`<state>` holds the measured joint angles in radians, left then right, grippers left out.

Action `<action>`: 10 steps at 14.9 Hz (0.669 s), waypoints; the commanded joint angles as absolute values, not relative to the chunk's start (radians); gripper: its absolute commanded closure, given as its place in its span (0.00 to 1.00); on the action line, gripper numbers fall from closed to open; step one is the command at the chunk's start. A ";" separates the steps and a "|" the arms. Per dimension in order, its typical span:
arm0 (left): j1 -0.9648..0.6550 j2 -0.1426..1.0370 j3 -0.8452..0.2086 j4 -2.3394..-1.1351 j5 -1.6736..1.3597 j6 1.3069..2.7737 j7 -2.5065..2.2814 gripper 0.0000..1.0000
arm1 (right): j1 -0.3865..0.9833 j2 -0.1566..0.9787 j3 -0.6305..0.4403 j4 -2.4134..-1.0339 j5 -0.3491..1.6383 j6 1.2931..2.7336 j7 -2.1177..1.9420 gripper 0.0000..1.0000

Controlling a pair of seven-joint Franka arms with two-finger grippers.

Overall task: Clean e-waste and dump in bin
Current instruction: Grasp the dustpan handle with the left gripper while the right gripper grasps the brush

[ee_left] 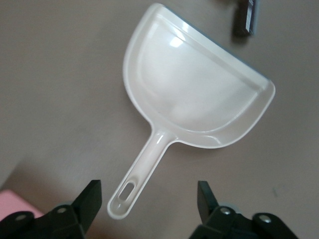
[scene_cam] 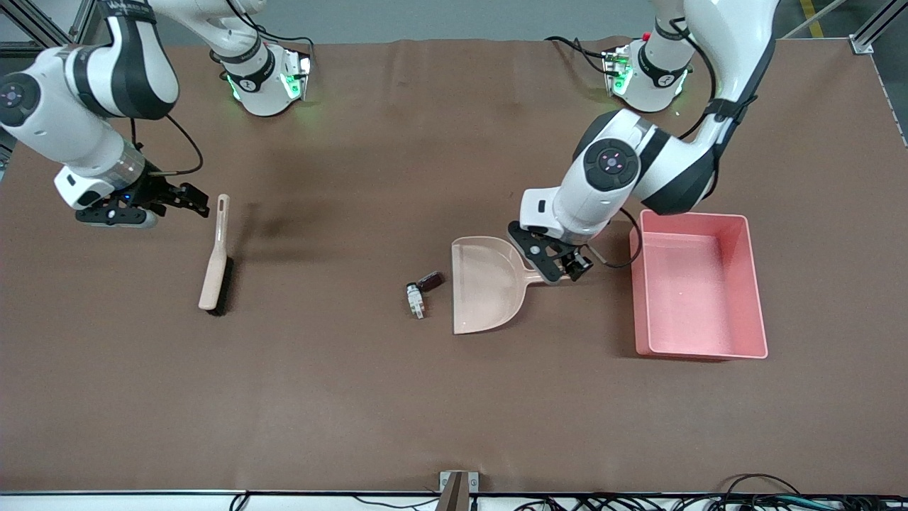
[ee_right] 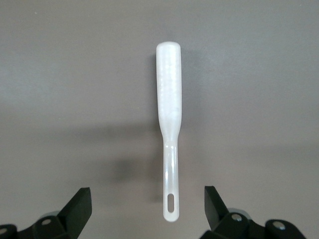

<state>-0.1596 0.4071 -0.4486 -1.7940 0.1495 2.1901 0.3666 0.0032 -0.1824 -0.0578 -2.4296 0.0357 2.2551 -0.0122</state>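
Two bits of e-waste point(scene_cam: 421, 292) lie unswept beside your dustpan point(scene_cam: 484, 285); the bin point(scene_cam: 699, 284) near it is empty. Left gripper point(scene_cam: 560, 266) over its handle, right gripper point(scene_cam: 186, 200) over the brush point(scene_cam: 215, 262), fingers open.

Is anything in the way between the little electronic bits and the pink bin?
Yes. The dustpan lies on the table between the e-waste and the pink bin, its handle pointing toward the bin. The left tool hovers open over that handle. The right tool is open over the brush.
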 commanded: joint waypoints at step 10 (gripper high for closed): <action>-0.144 0.551 -0.456 -1.847 0.282 2.411 0.617 0.24 | 0.006 -0.039 -0.057 -2.703 0.048 2.750 -0.003 0.00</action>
<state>-0.1538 0.5367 -0.4479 -1.8391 0.2560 2.3673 0.6042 0.0033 -0.0637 -0.0587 -2.6453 0.0358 2.6484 -0.0116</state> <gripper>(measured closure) 0.238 0.000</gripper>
